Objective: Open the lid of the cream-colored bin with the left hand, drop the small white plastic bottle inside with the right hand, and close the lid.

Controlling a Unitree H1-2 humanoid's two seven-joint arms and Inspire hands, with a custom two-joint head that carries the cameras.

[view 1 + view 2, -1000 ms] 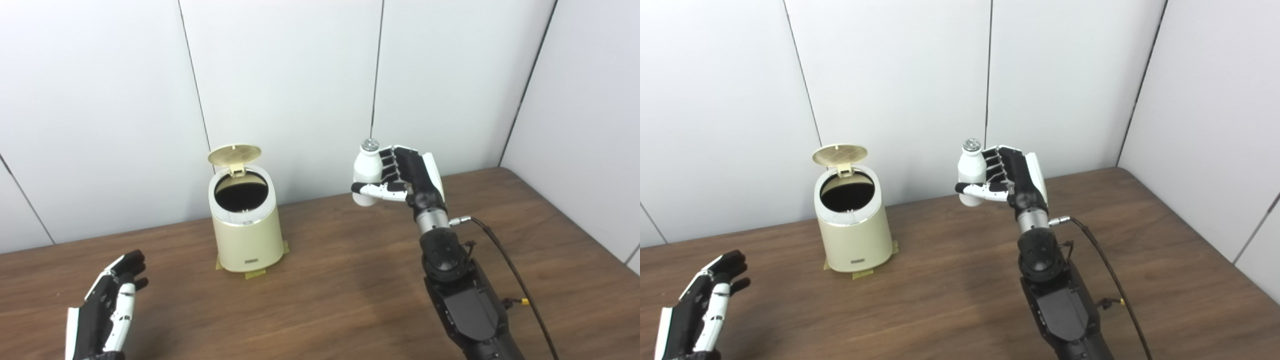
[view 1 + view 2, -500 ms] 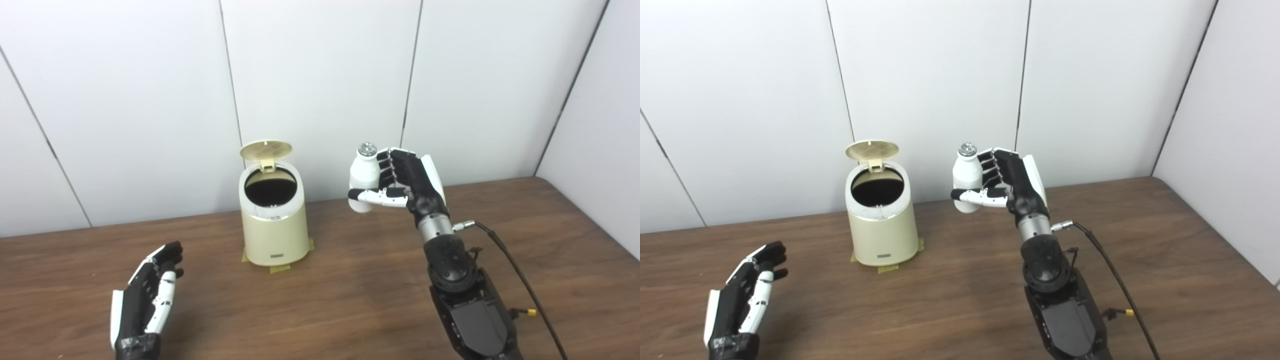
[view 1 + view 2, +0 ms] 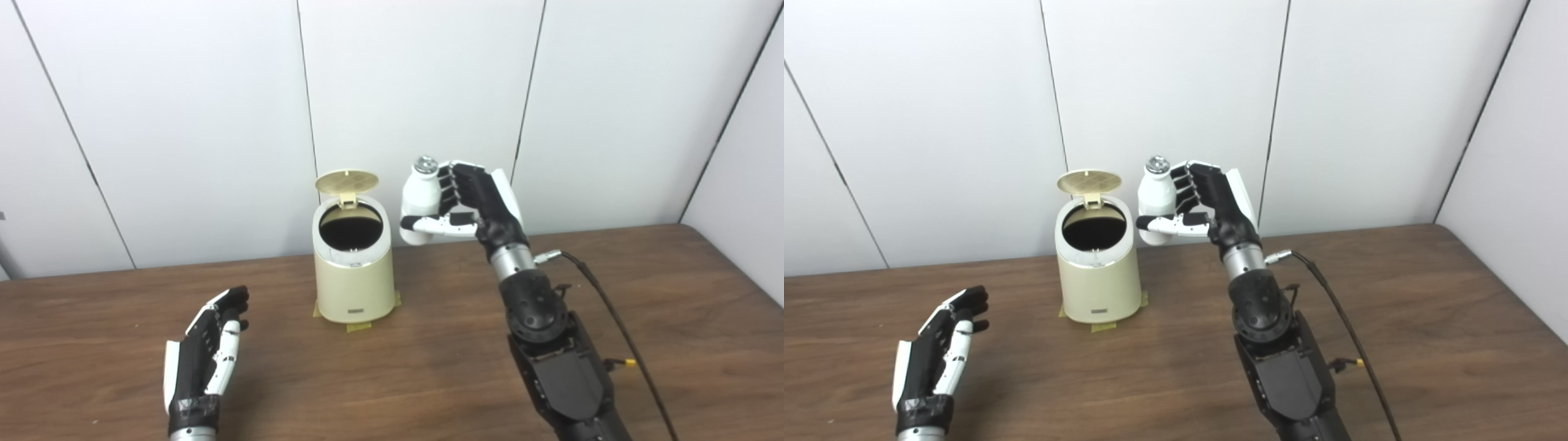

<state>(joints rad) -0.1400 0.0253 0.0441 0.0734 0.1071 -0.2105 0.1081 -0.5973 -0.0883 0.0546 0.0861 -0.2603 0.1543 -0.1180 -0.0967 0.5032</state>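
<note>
Stands on the wooden table, just past centre toward twelve o'clock: cream-colored bin, upright, lid tipped up and back on its hinge, dark mouth showing, yellowish tape tabs poking from under the base. Held in the air at about two o'clock from the bin's mouth, near its rim but apart from it: small white plastic bottle, upright, silvery cap on top. Wrapped round the bottle from the three o'clock side, fingers behind and thumb across the lower front: right hand, grasping it firmly, black forearm rising from five o'clock with a black cable trailing off the wrist. Rests low at eight o'clock from the bin, well apart from it: left hand, released, fingers loosely spread and pointing toward the bin, holding nothing. Behind everything, plain white wall panels.
</note>
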